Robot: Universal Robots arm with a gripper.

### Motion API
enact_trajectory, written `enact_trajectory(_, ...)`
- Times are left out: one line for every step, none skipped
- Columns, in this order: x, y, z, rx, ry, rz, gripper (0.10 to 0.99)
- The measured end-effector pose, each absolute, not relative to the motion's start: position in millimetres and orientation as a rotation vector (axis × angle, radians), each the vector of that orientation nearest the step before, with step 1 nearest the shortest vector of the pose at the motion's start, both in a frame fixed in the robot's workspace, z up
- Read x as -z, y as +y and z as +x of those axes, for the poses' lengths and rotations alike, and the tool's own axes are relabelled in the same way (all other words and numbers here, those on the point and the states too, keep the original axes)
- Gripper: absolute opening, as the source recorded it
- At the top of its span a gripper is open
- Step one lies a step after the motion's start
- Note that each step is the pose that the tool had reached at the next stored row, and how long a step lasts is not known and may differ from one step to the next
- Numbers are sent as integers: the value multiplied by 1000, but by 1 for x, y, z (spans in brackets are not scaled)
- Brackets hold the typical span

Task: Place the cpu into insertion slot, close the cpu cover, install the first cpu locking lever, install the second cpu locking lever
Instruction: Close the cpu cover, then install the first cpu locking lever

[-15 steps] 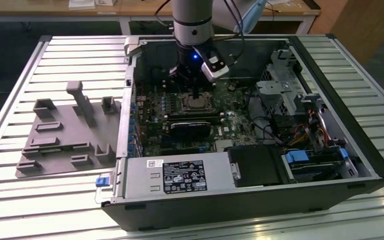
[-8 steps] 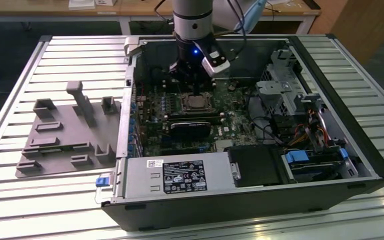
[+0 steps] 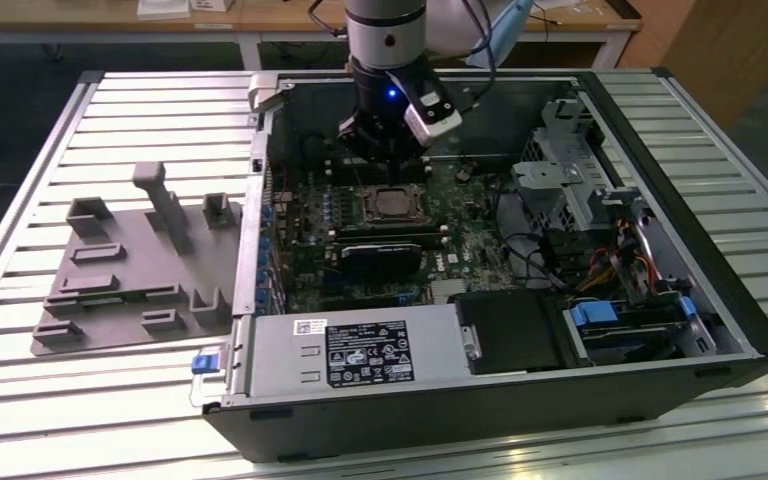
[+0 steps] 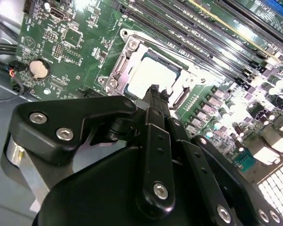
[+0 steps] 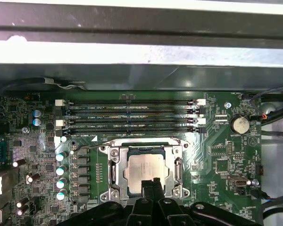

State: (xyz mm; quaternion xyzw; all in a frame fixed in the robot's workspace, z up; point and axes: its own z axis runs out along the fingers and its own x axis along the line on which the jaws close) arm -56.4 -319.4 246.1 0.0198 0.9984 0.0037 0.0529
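Observation:
The cpu (image 5: 145, 168) lies flat in the insertion slot (image 5: 111, 195) on the green board, its silver top showing through the cut-out of the cpu cover (image 5: 115, 165). The cover lies down flat around it. A thin locking lever (image 5: 132, 141) runs along one side of the socket. My gripper (image 5: 152, 183) hovers just over the socket's edge, shut with nothing between its fingers. The second wrist view has the gripper (image 4: 154, 90) tip at the rim of the cpu (image 4: 153, 73). In the exterior view the gripper (image 3: 387, 176) hangs just behind the cpu (image 3: 391, 204).
Memory slots (image 5: 129, 115) lie beside the socket and a coin cell (image 5: 239, 125) sits nearby. A black card (image 3: 384, 255) and power supply (image 3: 351, 355) stand in front. Drive cage and cables (image 3: 598, 220) fill the exterior view's right. A grey fixture plate (image 3: 131, 270) lies outside the case.

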Motion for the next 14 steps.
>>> enact_trajectory(-246, -319, -56, -11, 3035, 62, 102)
enact_trajectory(-246, -319, -56, -11, 3035, 62, 102)
enact_trajectory(-246, -319, -56, -11, 3035, 62, 102)
enact_trajectory(-246, -319, -56, -11, 3035, 62, 102)
enact_trajectory(-246, -319, -56, -11, 3035, 62, 102)
enact_trajectory(-246, -319, -56, -11, 3035, 62, 102)
enact_trajectory(-246, -319, -56, -11, 3035, 63, 102)
enact_trajectory(-246, -319, -56, -11, 3035, 63, 102)
enact_trajectory(-246, -319, -56, -11, 3035, 63, 102)
enact_trajectory(-246, -319, -56, -11, 3035, 63, 102)
enact_trajectory(-246, -319, -56, -11, 3035, 63, 102)
enact_trajectory(-246, -319, -56, -11, 3035, 63, 102)
enact_trajectory(-246, -319, -56, -11, 3035, 63, 102)
enact_trajectory(-246, -319, -56, -11, 3035, 63, 102)
